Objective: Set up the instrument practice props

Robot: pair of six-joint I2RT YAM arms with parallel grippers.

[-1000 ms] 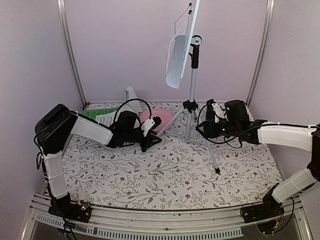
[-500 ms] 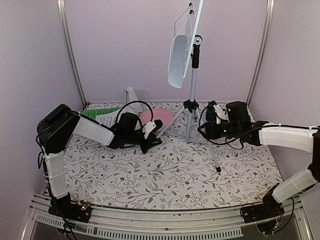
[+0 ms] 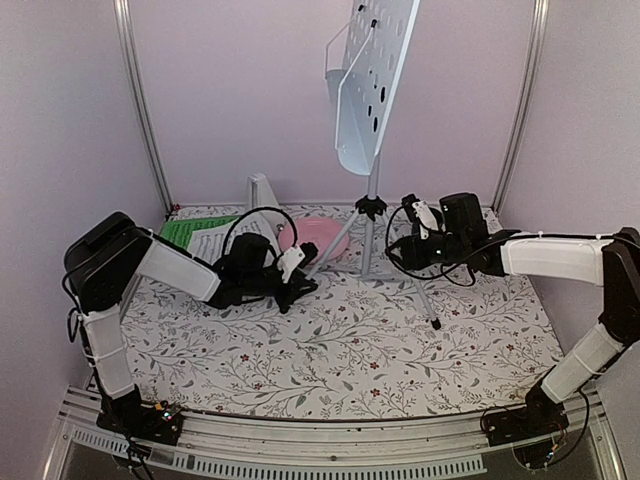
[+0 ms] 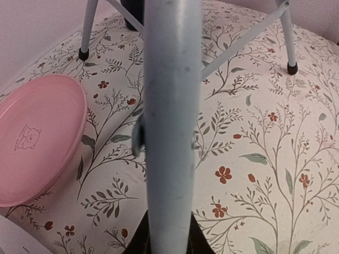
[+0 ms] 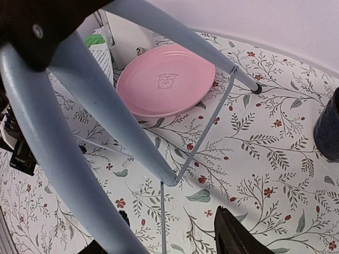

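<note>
At the back left the green sheet (image 3: 192, 228) and white sheet (image 3: 213, 241) lie flat on the table (image 3: 330, 350), with the white metronome (image 3: 262, 190) upright just behind them. None of these is on the stand yet.

The left pincer (image 3: 298, 280) sits low, just in front of the pink plate (image 3: 322, 235). Its wrist view shows one tripod leg (image 4: 169, 132) running straight out of its throat, so it looks closed on that leg.

The music stand (image 3: 375, 90) rises mid-table, its perforated desk high above both arms. It probably tips easily.

The right pincer (image 3: 402, 250) is part open. Another leg (image 5: 79, 137) lies between its fingers, close to one and with a gap to the other, so it is not gripped.

The dark blue mug (image 5: 329, 127) stands to the right.

The step looks like placing the stand. The right pincer should probably close before anything shifts. Both arms should move together and slowly, and the feet should land clear of plate and mug.
</note>
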